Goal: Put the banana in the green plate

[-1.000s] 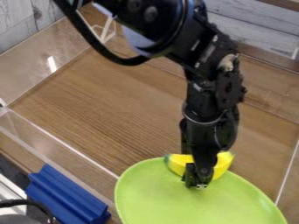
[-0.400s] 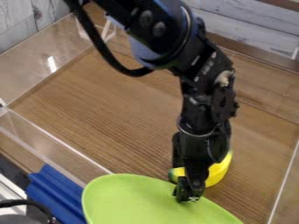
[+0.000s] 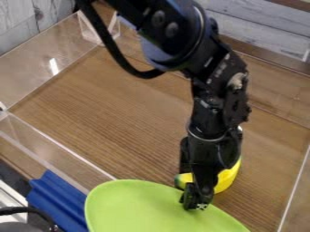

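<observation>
The banana (image 3: 227, 171) is a small bright-yellow shape lying just past the far rim of the green plate (image 3: 130, 210), at the lower right of the camera view. Most of it is hidden behind the black arm. My gripper (image 3: 198, 198) points straight down at the plate's far rim, directly in front of the banana. Its dark fingers stand apart and open, and I cannot see whether they touch the banana. The plate is cut off by the bottom edge of the picture.
The wooden floor (image 3: 115, 109) is boxed in by clear plastic walls (image 3: 34, 145) on the left and at the back. A blue ridged object (image 3: 58, 203) lies outside the wall at the lower left. Grey planks run behind the box.
The green plate now sits farther left and lower in the picture than a second ago. The banana is still behind the gripper, showing mostly to the right of it. The gripper has stayed open.
</observation>
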